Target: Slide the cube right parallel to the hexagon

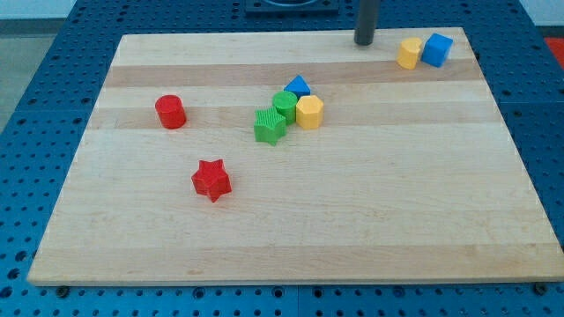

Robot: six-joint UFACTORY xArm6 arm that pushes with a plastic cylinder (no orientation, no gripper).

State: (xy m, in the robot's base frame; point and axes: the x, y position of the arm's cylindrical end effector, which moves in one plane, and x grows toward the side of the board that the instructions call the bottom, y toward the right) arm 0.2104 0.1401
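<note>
A blue cube (437,49) sits near the board's top right corner, touching a yellow block (409,53) on its left. A yellow hexagon (309,112) lies near the board's middle in a cluster with a green cylinder (285,104), a blue triangular block (298,86) and a green star-shaped block (270,125). My tip (364,42) rests at the board's top edge. It is left of the yellow block and the blue cube, apart from both, and well above and to the right of the cluster.
A red cylinder (170,112) stands at the view's left. A red star (211,180) lies below and to the right of it. The wooden board (300,229) rests on a blue perforated table.
</note>
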